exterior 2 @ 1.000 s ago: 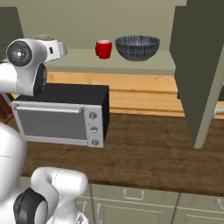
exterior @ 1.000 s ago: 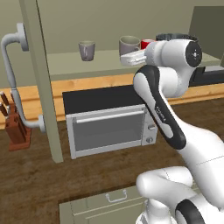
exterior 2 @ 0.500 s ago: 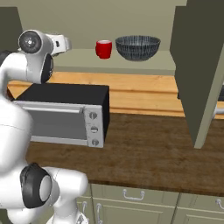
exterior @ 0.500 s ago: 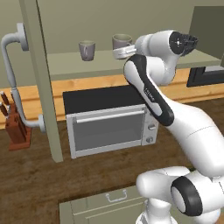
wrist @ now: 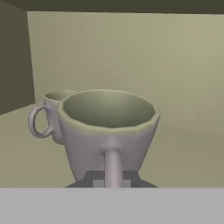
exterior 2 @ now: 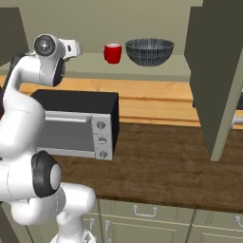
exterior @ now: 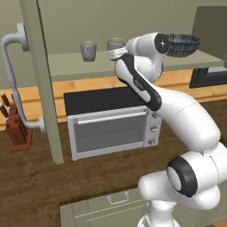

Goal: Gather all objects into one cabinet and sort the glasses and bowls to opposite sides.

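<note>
Two mugs sit close together on the shelf [exterior: 146,66]. The near mug [wrist: 108,131] fills the middle of the hand view, and its handle runs straight down between the finger tips. The gripper [wrist: 112,178] is clenched on that handle, so it holds the mug. The far mug [wrist: 54,114] peeks out just behind it, to the left in that view. In the left base view the far mug [exterior: 88,50] stands at the upper middle, with the held mug [exterior: 116,44] just to its right.

The red cup [exterior 2: 112,52] and the bowl [exterior 2: 149,51] stand side by side at the top middle of the right base view, well apart from the mugs.

All four things look to be in one cabinet now, so that part seems done. I think the sorting is partly left: the red cup stands next to the bowl, not with the mugs. It likely needs to go over by them. The held mug also has to be let go.
</note>
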Available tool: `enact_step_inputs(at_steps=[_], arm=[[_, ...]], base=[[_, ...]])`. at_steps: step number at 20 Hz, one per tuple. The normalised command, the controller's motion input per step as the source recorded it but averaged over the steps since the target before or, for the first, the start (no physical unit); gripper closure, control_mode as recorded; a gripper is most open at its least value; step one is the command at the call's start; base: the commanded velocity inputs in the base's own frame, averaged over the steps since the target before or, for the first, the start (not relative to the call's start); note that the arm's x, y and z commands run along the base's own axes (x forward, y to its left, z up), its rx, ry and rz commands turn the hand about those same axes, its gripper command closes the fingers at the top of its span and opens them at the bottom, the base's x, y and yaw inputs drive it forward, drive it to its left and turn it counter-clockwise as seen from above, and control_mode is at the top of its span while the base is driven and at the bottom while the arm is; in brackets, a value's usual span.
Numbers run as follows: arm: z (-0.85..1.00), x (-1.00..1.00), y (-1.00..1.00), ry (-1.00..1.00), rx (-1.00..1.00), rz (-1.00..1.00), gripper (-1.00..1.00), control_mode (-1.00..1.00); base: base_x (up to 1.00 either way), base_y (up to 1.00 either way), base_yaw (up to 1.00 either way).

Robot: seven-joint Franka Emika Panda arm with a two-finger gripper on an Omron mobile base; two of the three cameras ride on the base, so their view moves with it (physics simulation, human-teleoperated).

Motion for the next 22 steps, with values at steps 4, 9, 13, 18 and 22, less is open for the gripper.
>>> enact_step_inputs(at_steps=[4,9,13,18,22], arm=[[-0.18,0.55,0.16,0.00,0.00,0.00,1.00,-1.00],[-0.15,0.52,0.16,0.00,0.00,0.00,1.00,-1.00],[-0.11,0.51,0.06,0.00,0.00,0.00,1.00,-1.00],[-0.10,0.50,0.01,0.00,0.00,0.00,1.00,-1.00],[-0.08,0.46,0.00,0.00,0.00,0.00,1.00,-1.00]], base=[[0.00,0.00,0.00],[0.00,0.00,0.00],[0.00,0.00,0.00],[0.00,0.00,0.00],[0.00,0.00,0.00]])
